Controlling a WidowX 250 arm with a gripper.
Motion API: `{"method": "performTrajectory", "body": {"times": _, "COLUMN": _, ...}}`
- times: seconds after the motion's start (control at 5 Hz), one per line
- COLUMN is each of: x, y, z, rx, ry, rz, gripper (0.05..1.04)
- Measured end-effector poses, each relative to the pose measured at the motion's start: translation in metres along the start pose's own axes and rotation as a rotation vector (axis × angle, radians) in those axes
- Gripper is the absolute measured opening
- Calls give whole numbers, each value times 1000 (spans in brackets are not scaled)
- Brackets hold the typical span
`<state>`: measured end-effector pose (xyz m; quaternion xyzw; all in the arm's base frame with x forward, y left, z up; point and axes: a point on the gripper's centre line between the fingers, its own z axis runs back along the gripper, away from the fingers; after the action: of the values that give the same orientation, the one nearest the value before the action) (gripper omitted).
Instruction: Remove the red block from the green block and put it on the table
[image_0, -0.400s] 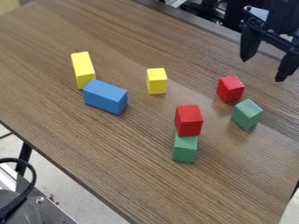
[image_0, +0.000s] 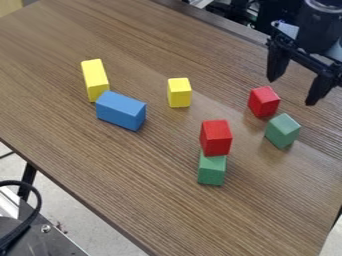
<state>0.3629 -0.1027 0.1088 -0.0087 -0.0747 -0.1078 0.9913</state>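
Camera view: a brown wood-grain table (image_0: 153, 200) carries all the blocks; clock positions are taken from the centre of the view. The black gripper (image_0: 291, 93) hangs at two o'clock, above the table, its jaws spread wide and holding nothing. The blue block (image_0: 120, 111) lies at ten o'clock. The long yellow block (image_0: 95, 80) is also at ten o'clock, farther out, its near end at the blue one; contact there cannot be confirmed. At four o'clock is a stack: the upper red block (image_0: 216, 137), the item to be removed, rests on top of the lower green block (image_0: 212, 170). The loose green block (image_0: 282, 131) sits at three o'clock. Just beside it, between two and three o'clock, is the loose red block (image_0: 264, 101). The small yellow block (image_0: 179, 93) stands at twelve o'clock, apart from the others.
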Motion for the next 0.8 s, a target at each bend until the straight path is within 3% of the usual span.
{"method": "performTrajectory", "body": {"times": 0.2, "x": -11, "y": 1, "z": 17, "rx": 4, "ry": 26, "rz": 76, "gripper": 999}}
{"method": "performTrajectory", "body": {"times": 0.6, "x": -40, "y": 0, "z": 18, "rx": -24, "ry": 144, "rz": 178, "gripper": 999}}
{"method": "performTrajectory", "body": {"times": 0.8, "x": -53, "y": 9, "z": 15, "rx": -19, "ry": 215, "rz": 308, "gripper": 999}}
